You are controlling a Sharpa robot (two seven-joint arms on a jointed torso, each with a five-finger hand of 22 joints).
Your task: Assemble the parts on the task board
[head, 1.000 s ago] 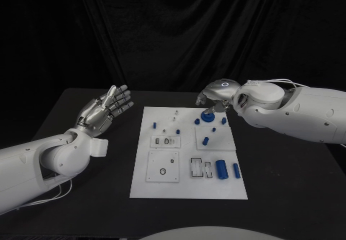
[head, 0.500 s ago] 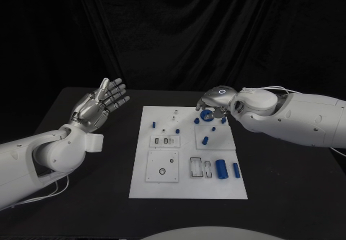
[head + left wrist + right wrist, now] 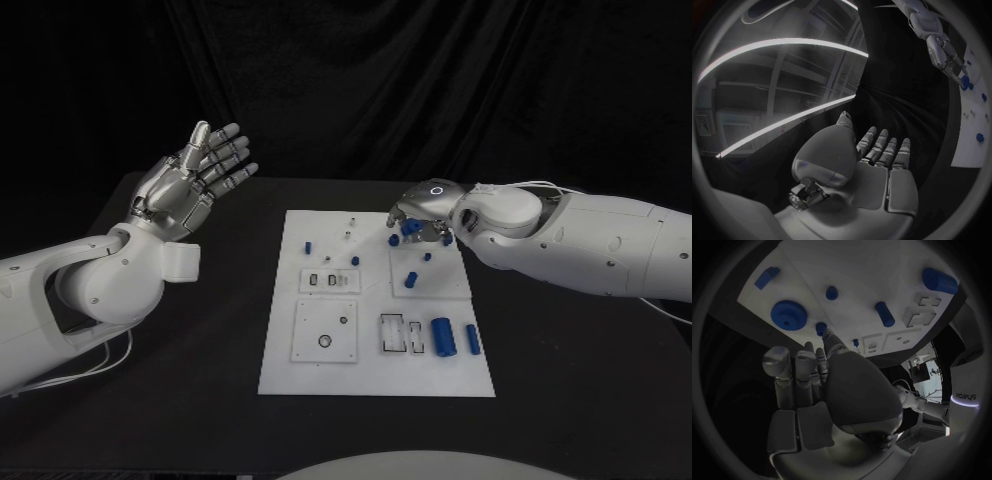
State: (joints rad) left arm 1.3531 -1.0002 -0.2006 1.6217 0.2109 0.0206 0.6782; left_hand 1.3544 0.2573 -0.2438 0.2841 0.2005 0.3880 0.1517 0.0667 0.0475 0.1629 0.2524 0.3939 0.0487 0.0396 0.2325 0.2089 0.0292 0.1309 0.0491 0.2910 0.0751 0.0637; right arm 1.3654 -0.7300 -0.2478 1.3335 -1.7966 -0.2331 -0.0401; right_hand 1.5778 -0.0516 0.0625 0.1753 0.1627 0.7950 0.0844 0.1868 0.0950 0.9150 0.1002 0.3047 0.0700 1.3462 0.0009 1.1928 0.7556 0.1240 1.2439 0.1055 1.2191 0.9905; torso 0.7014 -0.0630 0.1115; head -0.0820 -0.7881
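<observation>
The white task board lies mid-table with several blue parts on it. My right hand hovers low over its far right corner, fingers apart and holding nothing. Just beyond its fingertips are a blue gear lying flat on the board and a small blue peg; the head view shows the gear partly under the hand. My left hand is raised off the table's left side, palm flat, fingers spread and empty.
A thick blue cylinder and a slim one lie at the board's near right. Blue pegs stand further in. Black table runs along both sides of the board.
My left hand has risen and swung back further from the board. My right arm has slid a little leftward, its hand staying over the gear.
</observation>
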